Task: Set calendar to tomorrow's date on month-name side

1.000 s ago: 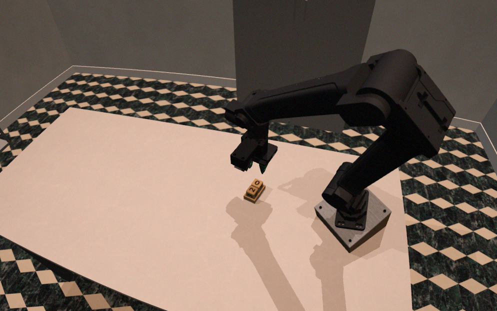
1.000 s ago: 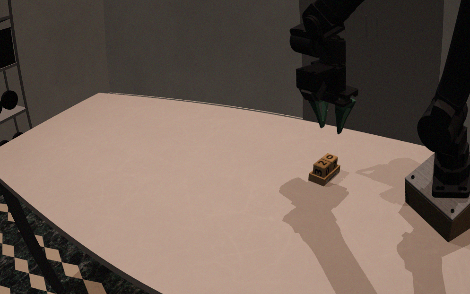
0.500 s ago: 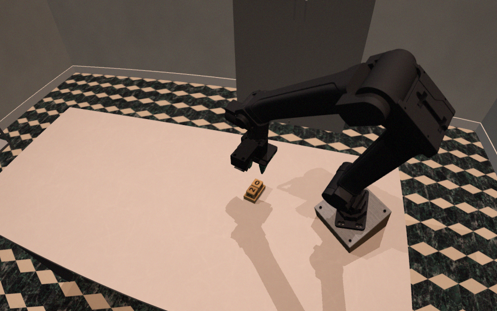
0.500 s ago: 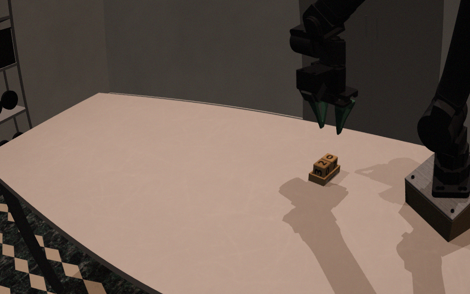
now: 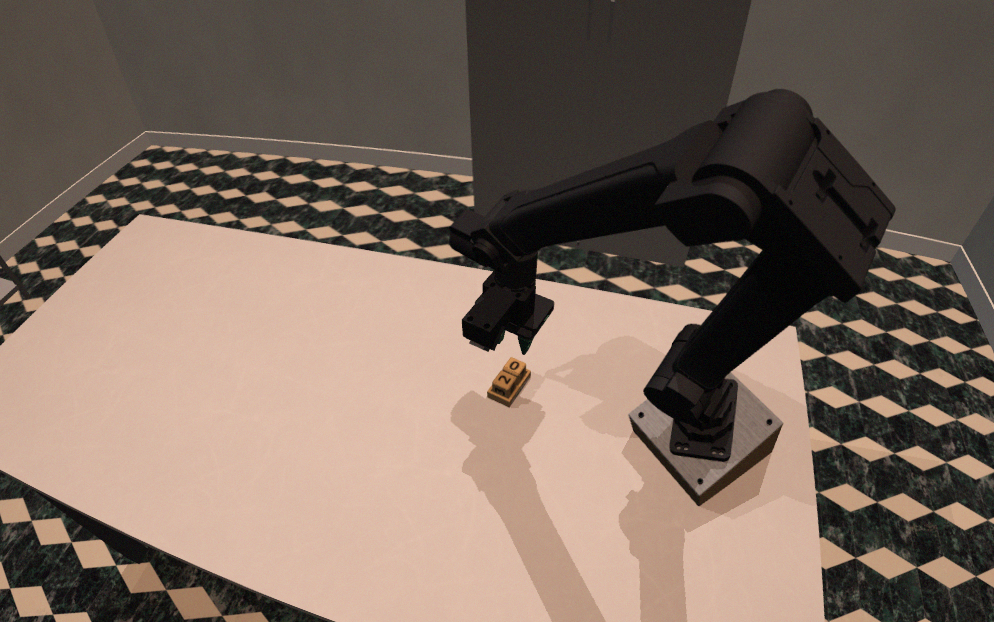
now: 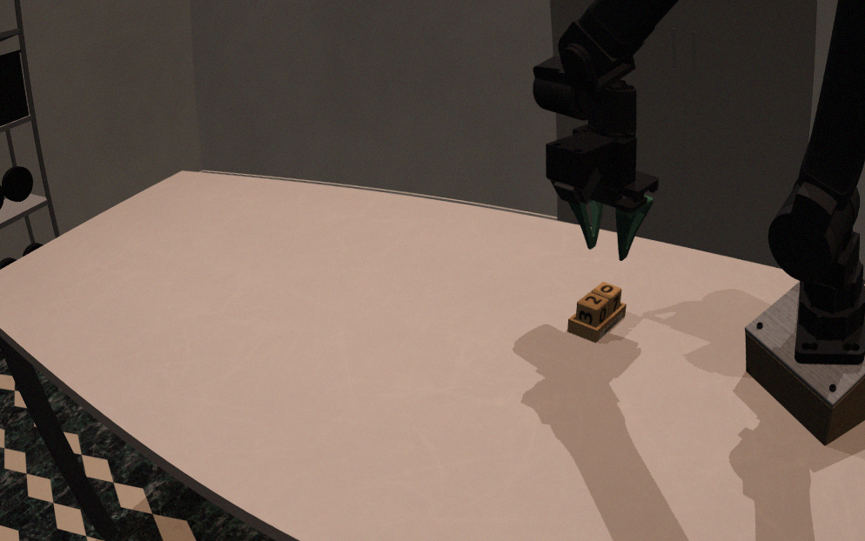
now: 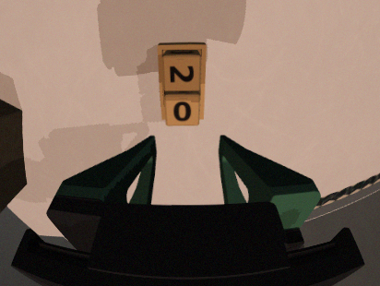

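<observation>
The small wooden tray lies on the table with two orange cubes side by side. The nearer cube has a 2 on top, a 3 on its end and a 0 on its right side in the exterior view. The other cube has a 0 on top and a 1 or 7 on its right side. Faint lettering marks the tray's wall below these side digits. My gripper is partly open and empty, pointing down above the tray's far end.
The arm's base block stands on the table to the right of the tray. The arm reaches over from there. A shelf rack stands beyond the table at the far left.
</observation>
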You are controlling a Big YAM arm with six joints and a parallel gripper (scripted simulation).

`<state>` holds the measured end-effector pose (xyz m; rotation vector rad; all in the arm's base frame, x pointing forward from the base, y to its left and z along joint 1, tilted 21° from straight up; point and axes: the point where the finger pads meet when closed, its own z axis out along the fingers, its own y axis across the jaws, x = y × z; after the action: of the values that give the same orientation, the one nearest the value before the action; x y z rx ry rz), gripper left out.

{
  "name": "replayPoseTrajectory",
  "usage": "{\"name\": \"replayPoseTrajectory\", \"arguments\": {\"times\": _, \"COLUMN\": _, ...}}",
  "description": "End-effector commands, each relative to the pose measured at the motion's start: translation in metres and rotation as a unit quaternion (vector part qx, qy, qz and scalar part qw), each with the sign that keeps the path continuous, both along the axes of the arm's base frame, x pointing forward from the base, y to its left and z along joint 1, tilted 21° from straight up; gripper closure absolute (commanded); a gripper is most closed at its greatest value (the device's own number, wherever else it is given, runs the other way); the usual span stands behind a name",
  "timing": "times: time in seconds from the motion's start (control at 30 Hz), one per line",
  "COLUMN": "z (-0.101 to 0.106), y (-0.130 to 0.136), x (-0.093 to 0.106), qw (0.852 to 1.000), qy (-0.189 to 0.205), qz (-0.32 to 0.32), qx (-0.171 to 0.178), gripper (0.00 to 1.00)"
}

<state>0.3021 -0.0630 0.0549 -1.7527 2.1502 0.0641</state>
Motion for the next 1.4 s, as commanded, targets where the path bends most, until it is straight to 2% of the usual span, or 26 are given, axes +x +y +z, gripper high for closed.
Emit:
{"name": "replayPoseTrajectory", "arguments": {"times": 0.0, "z": -0.010, "y": 0.006, "x": 0.002, "qw": 1.000, "qy": 0.007, "qz": 0.002, "qx": 0.003, "gripper": 0.55}}
{"name": "replayPoseTrajectory", "arguments": {"times": 0.7, "z": -0.034, "y": 0.013, "x": 0.008, "qw": 1.000, "qy": 0.007, "qz": 0.002, "qx": 0.004, "gripper": 0.55}}
{"name": "replayPoseTrajectory", "arguments": {"times": 1.37, "z": -0.037, "y": 0.014, "x": 0.007, "qw": 1.000, "qy": 0.010, "qz": 0.002, "qx": 0.005, "gripper": 0.55}}
